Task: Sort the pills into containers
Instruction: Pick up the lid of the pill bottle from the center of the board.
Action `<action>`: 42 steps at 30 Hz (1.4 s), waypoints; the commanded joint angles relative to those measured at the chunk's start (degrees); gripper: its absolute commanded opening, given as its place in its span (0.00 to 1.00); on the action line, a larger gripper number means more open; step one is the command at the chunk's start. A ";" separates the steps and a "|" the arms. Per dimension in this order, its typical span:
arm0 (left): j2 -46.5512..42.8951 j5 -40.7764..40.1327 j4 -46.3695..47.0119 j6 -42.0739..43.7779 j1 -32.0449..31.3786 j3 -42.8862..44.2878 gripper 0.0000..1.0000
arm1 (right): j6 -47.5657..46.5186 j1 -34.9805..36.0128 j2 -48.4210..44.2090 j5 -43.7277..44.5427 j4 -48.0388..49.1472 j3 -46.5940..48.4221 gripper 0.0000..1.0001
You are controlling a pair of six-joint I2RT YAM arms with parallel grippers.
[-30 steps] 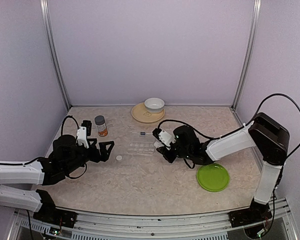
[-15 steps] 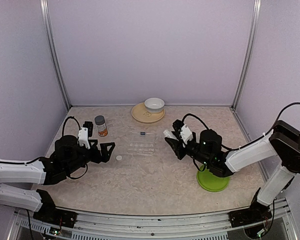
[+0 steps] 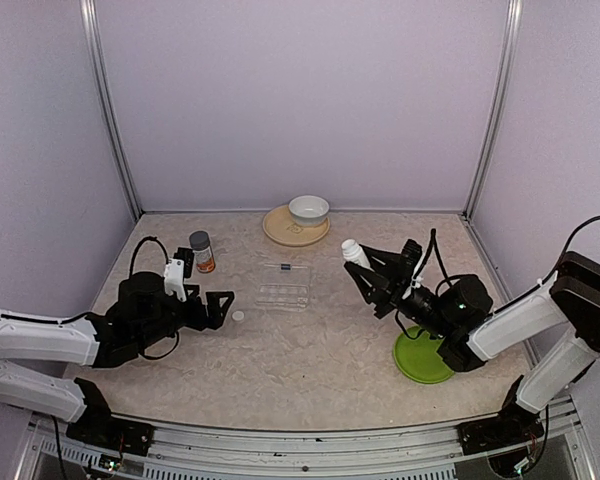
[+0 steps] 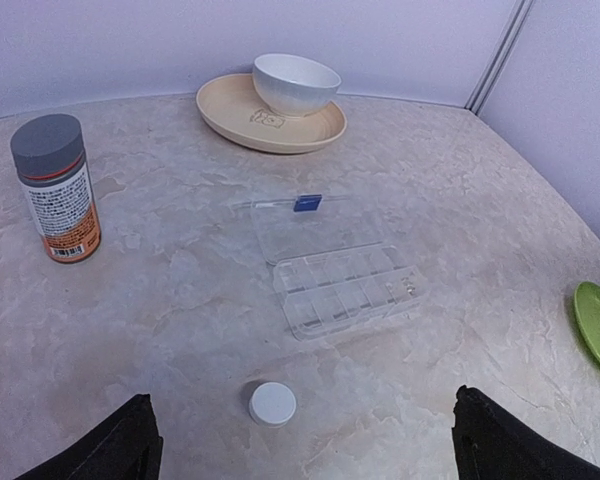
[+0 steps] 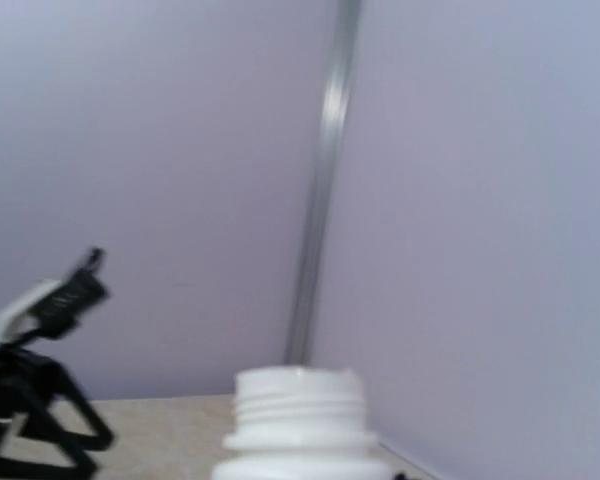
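Observation:
The containers are one clear pill box [image 4: 345, 290] lying mid-table with its lid [image 4: 310, 225] folded open; it also shows in the top view [image 3: 283, 296]. A few tiny pale pills [image 4: 408, 287] sit in its right end compartment. My right gripper [image 3: 368, 268] is shut on an uncapped white bottle [image 3: 351, 251], held above the table to the right of the box; its threaded neck [image 5: 300, 420] fills the bottom of the right wrist view. My left gripper [image 3: 216, 303] stands open, low over the table, with a white cap [image 4: 273, 403] lying between and ahead of its fingers.
A brown bottle with a grey cap [image 4: 56, 187] stands at the left. A white bowl [image 4: 296, 83] sits on a tan plate [image 4: 235, 108] at the back. A green plate [image 3: 425, 356] lies under my right arm.
My right arm has drawn back to the right from over the pill box, lifting the white bottle and turning its mouth upward. My left gripper has crept slightly forward.

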 commanded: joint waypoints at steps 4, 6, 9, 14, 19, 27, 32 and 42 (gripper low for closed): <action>4.77 1.76 -0.66 0.83 0.40 3.38 0.98 | 2.28 -0.31 0.25 -8.53 16.31 -3.21 0.00; 7.43 1.77 -1.34 1.12 0.35 4.49 0.97 | 1.93 -0.26 -0.58 -7.53 16.36 -4.50 0.00; 12.19 1.81 -3.22 1.41 0.52 6.96 0.95 | 1.32 -0.32 -1.09 -6.40 16.29 -6.47 0.00; 21.67 3.99 -7.04 1.39 1.05 13.19 0.88 | 2.49 -0.29 0.28 -10.44 16.35 -7.69 0.00; 26.59 4.52 -12.84 2.55 0.85 18.98 0.80 | 3.11 -0.02 -0.58 -17.74 16.31 -7.20 0.00; 22.82 5.54 -13.41 1.22 0.76 16.79 0.75 | 4.83 -0.65 -15.69 -1.77 2.23 -9.73 0.00; 25.77 3.48 -18.26 1.36 0.58 19.93 0.73 | 2.68 3.85 -9.48 -1.13 -6.79 -3.69 0.00; 28.31 1.80 -20.25 1.06 1.46 20.78 0.72 | 2.04 3.60 -8.84 -2.59 1.22 -6.96 0.00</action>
